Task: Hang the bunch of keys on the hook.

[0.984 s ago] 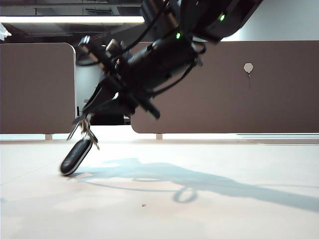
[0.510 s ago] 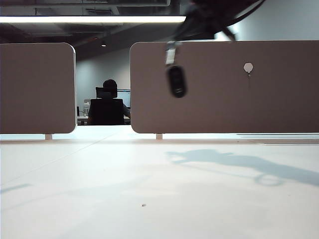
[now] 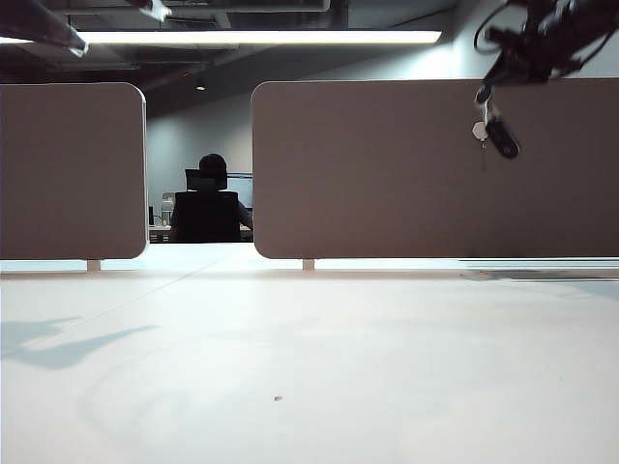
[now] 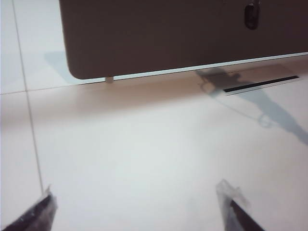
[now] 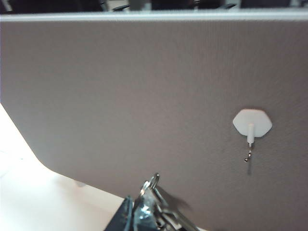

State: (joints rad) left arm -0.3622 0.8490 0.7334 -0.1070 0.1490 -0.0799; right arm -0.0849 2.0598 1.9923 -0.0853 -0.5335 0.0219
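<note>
The bunch of keys [image 3: 501,135] hangs from my right gripper [image 3: 491,85], which is shut on it high at the right of the exterior view. The black fob swings tilted just right of the hook [image 3: 480,130], in front of the brown panel [image 3: 387,174]. In the right wrist view the key ring [image 5: 153,185] sticks out of the shut right gripper [image 5: 144,216]. The pale hexagonal pad with its thin metal hook [image 5: 249,153] lies apart from the ring, further along the panel. My left gripper [image 4: 137,209] is open over the bare white table [image 4: 144,144], holding nothing.
A second brown panel [image 3: 73,169] stands at the left, with a gap between the two. A seated person [image 3: 211,198] shows through the gap. Part of the left arm [image 3: 39,24] crosses the top left corner. A dark strip [image 4: 260,84] lies at the panel's foot.
The right gripper has carried the keys from low over the table at the left, up and rightward to beside the hook. The left arm's shadow now falls on the table's left.
</note>
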